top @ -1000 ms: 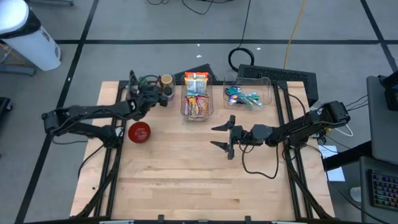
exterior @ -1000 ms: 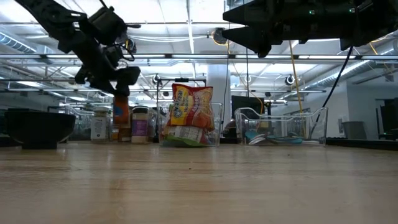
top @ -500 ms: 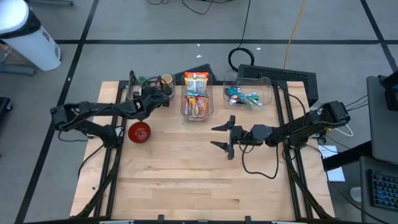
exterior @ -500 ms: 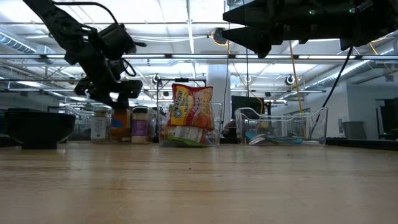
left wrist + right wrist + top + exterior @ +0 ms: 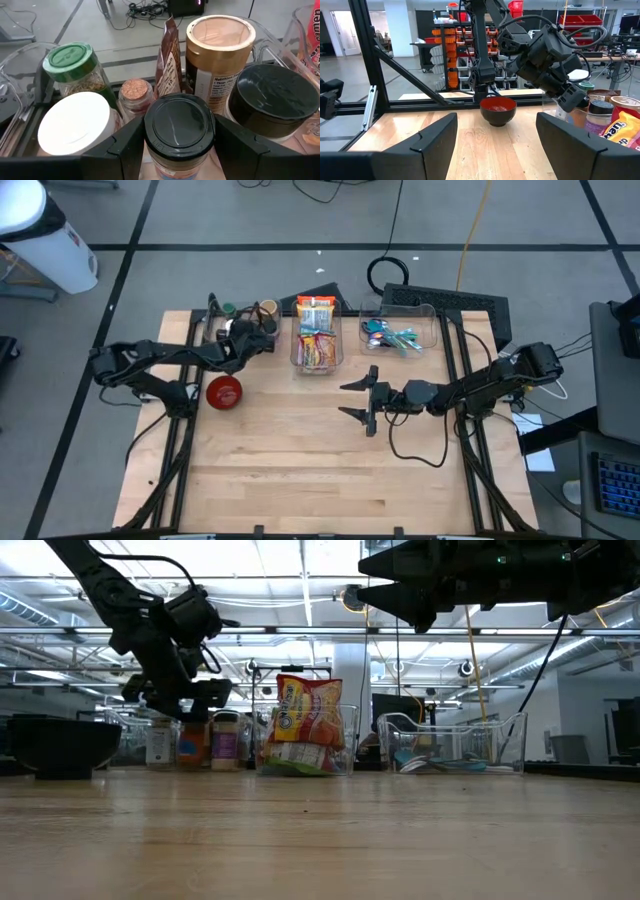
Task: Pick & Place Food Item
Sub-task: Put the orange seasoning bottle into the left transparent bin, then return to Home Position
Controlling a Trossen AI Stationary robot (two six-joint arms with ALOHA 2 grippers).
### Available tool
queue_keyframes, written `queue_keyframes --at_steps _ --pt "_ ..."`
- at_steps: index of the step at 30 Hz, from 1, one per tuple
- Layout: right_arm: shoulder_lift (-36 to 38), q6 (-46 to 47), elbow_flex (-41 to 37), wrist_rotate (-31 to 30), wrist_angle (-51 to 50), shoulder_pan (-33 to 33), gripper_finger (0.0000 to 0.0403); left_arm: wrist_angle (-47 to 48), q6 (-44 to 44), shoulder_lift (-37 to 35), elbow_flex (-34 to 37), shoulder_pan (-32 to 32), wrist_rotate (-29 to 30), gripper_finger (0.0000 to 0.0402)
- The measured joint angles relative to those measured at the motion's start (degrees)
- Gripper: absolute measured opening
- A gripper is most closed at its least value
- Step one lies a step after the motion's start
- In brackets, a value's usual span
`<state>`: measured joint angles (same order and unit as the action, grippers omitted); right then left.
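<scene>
black-lidded jar (image 5: 180,131) | clamped between left fingers (image 5: 125,150) | in spice bin (image 5: 20,75) | right fingers (image 5: 437,137) spread, empty

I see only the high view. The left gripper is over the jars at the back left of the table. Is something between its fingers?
Observer: Yes. In the left wrist view the left gripper is closed on a jar with a black lid, one finger on each side.
Operator: Is that jar lifted, or down among the others?
Observer: In the low view its base seems level with the neighbouring jars. Whether it touches down I cannot tell.
Operator: And the right gripper?
Observer: Its wrist view shows the right gripper open and empty, facing the red bowl.
</scene>
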<state>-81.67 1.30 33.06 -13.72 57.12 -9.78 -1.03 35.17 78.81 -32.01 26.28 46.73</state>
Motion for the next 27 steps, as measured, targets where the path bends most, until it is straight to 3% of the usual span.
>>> queue_keyframes --at_steps 6,15,24,27 --pt "0.0 0.0 0.0 0.0 0.0 0.0 0.0263 -0.8 -0.3 0.1 0.0 0.0 -0.2 0.021" --pt "0.0 0.0 0.0 0.0 -0.1 0.0 0.0263 -0.9 -2.0 0.1 0.0 0.0 0.0 0.0278" --pt "0.0 0.0 0.0 0.0 -0.4 0.0 0.0263 -2.5 -8.2 -3.1 0.0 -0.1 1.3 0.0271" --pt "0.0 -0.2 0.0 0.0 -0.4 0.0 0.0263 -2.0 -8.8 -6.8 0.0 -0.3 -1.1 0.0266"
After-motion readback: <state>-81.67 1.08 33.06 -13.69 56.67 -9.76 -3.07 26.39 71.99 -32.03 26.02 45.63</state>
